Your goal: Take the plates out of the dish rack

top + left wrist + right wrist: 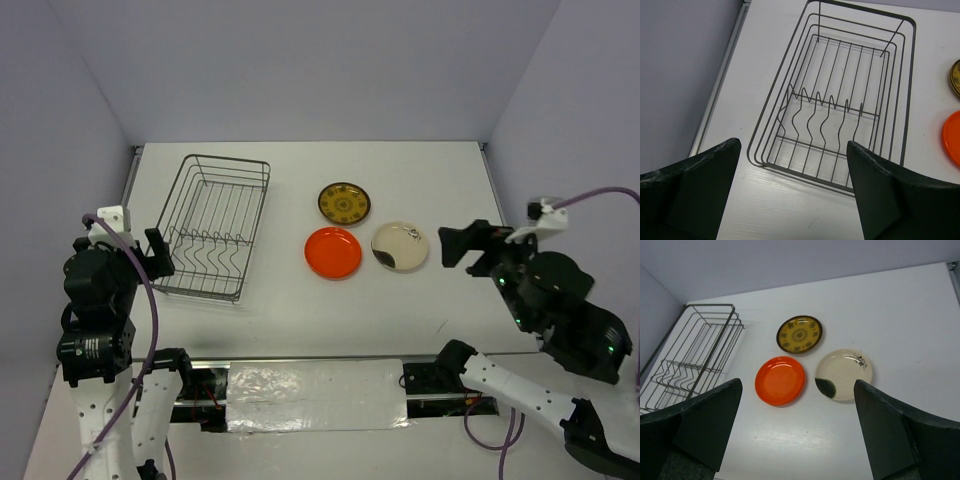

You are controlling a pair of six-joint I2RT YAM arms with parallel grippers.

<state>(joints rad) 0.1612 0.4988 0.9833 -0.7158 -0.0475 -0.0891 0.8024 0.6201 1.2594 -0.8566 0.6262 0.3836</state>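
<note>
The grey wire dish rack (pixel 214 226) stands at the left of the table with no plates in it; it also shows in the left wrist view (pixel 840 95) and the right wrist view (pixel 685 357). Three plates lie flat on the table right of it: the orange-red plate (pixel 333 252) (pixel 780 380), the dark brown gold-patterned plate (pixel 344 203) (pixel 799 334) and the cream plate with a dark blotch (pixel 400 246) (pixel 843 374). My left gripper (pixel 152 252) (pixel 795 190) is open and empty just left of the rack's near end. My right gripper (pixel 462 246) (pixel 797 430) is open and empty, right of the cream plate.
The table's left edge rail (pixel 722 75) runs beside the rack. A silver foil strip (pixel 315 395) lies between the arm bases at the near edge. Purple walls close in the back and both sides.
</note>
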